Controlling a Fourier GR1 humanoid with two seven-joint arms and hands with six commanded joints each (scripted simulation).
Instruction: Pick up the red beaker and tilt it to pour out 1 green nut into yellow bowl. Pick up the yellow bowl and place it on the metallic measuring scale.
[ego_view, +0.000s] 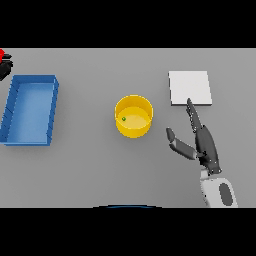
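Observation:
The yellow bowl (133, 116) stands upright mid-table, and one small green nut (123, 119) lies inside it near its left wall. The metallic measuring scale (189, 87), a pale square plate, lies flat at the back right. My right hand (206, 145) is open, to the right of the bowl and apart from it. Its straight fingers (192, 111) reach up to the scale's near edge and its thumb (177, 143) points toward the bowl. At the far left edge a sliver of the red beaker (2, 54) shows just above my dark left hand (5, 68); most of both is cut off.
A blue open bin (52, 107) lies on the left side of the table, between the beaker's corner and the bowl. Grey tabletop (100, 170) stretches in front of the bowl and the bin.

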